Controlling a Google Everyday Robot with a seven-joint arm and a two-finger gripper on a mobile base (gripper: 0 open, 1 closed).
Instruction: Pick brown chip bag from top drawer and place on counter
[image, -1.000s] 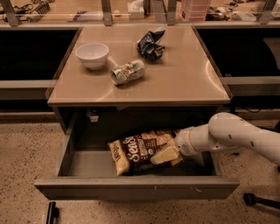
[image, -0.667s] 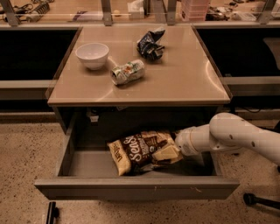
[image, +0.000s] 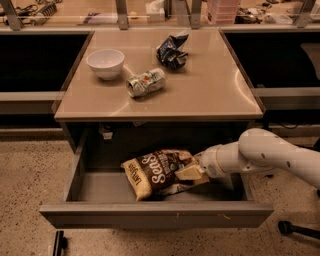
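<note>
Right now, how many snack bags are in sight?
2. The brown chip bag lies in the top drawer, with the gripper at its right end. A smaller dark blue bag sits on the counter, toward the back. Others may be hidden deeper in the drawer.

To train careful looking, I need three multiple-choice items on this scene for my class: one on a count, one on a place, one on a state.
1. How many things lie on the counter?
A) one B) five C) three

2. Where is the brown chip bag?
A) on the counter B) in the top drawer C) under the drawer

3. What is the tool doing?
A) shut on the bag's end, inside the drawer B) hanging open above the counter C) out of sight

Answers:
1 C: white bowl, can and dark blue bag.
2 B: it sits inside the pulled-out drawer.
3 A: it clamps the bag's end nearest the arm.
</note>
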